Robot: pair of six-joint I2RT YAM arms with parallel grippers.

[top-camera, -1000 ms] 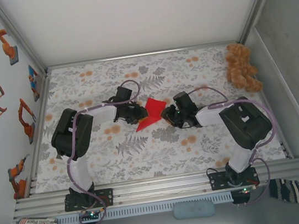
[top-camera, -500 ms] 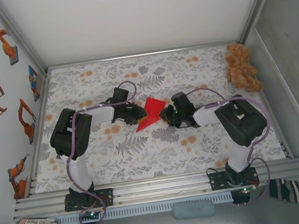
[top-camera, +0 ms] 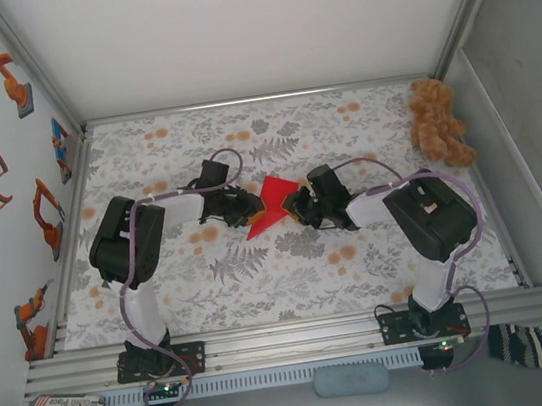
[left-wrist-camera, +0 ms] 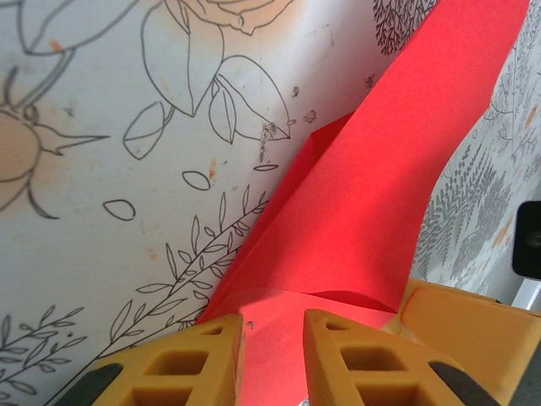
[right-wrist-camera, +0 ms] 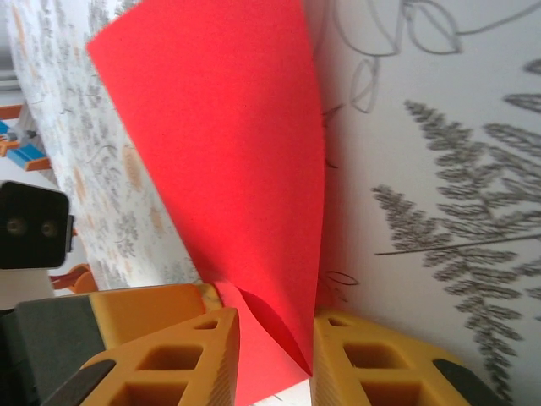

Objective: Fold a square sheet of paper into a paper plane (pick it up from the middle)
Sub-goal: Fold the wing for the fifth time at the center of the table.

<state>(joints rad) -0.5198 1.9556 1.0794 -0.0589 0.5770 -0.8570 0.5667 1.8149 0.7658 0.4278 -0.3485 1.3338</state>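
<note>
Scene: floral worktop, brown teddy bear in its far right corner.
Task thing: red sheet of paper, partly folded, no finished dart shape.
Sheet place: well apart from the teddy bear, to the bear's left and a bit nearer the arm bases than the bear.
Sheet pose: raised and bowed between the two grippers, lower tip pointing away from the teddy bear and down toward the worktop.
Left gripper: at the sheet edge farthest from the teddy bear.
Left gripper state: part open around the sheet. In the left wrist view the yellow fingers stand close together with red paper filling the gap.
Left wrist detail: the sheet runs up and away from the fingers as a long curved strip, a fold line along its lower side, flower print beside it.
Right gripper: at the sheet edge facing the teddy bear.
Right gripper state: part open, still closing on the sheet. In the right wrist view a curled red edge sits in the open gap between the yellow fingers.
Right wrist detail: the sheet rises from the fingers as a broad flat panel, leaf print to its side.
Teddy bear: lying untouched, well apart from both grippers.
</note>
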